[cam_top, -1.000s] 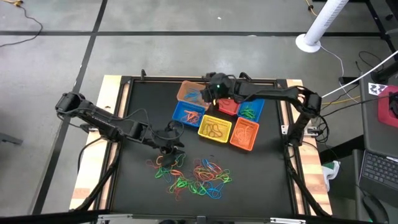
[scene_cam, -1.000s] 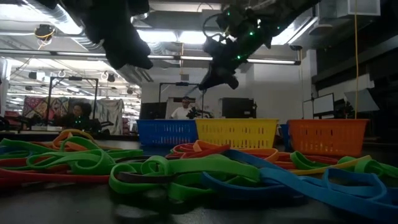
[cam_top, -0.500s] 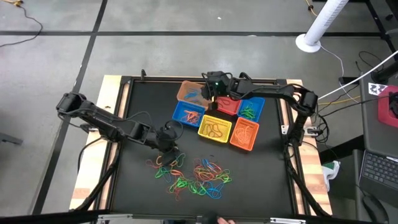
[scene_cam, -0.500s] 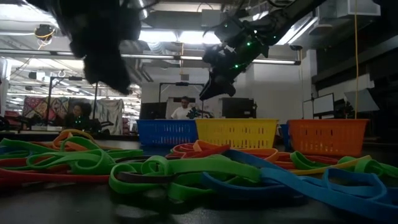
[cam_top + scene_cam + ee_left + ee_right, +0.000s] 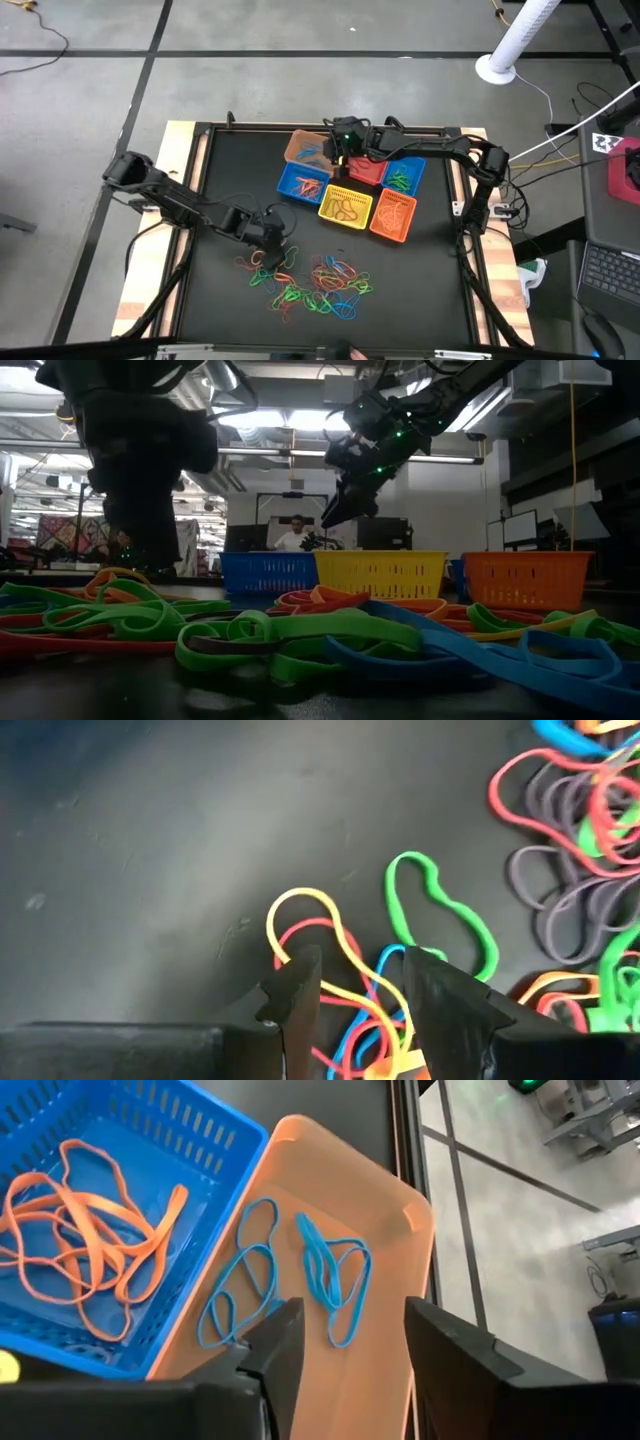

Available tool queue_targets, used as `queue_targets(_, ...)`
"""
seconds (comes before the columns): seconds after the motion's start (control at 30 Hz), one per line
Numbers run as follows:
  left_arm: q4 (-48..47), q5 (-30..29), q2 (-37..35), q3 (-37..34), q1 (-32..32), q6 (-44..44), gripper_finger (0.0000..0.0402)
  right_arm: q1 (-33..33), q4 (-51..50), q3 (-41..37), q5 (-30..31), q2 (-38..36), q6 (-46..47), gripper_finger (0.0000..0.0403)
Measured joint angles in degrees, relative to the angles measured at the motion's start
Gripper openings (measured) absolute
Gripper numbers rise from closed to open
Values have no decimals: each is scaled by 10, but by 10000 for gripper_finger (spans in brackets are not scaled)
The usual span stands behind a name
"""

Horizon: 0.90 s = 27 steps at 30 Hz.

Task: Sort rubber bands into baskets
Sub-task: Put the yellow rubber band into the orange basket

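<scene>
Rubber bands (image 5: 335, 982) between left jaws; right jaws open, empty

The left arm reaches in low across its side of the table, its left gripper (image 5: 268, 233) pointed down at the surface with the two fingers (image 5: 296, 995) parted. The right arm stretches across the far side, elbow bent, with the right gripper (image 5: 337, 150) raised and its fingers (image 5: 278, 1342) spread apart.
</scene>
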Motion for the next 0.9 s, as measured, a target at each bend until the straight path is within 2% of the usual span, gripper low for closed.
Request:
queue_targets(0.37,-7,1,2,0,-30,-60,141,0,-15,0,0,0,0,175)
queue_targets(0.9,-2,-1,48,0,-38,-72,141,0,-30,0,0,0,0,175)
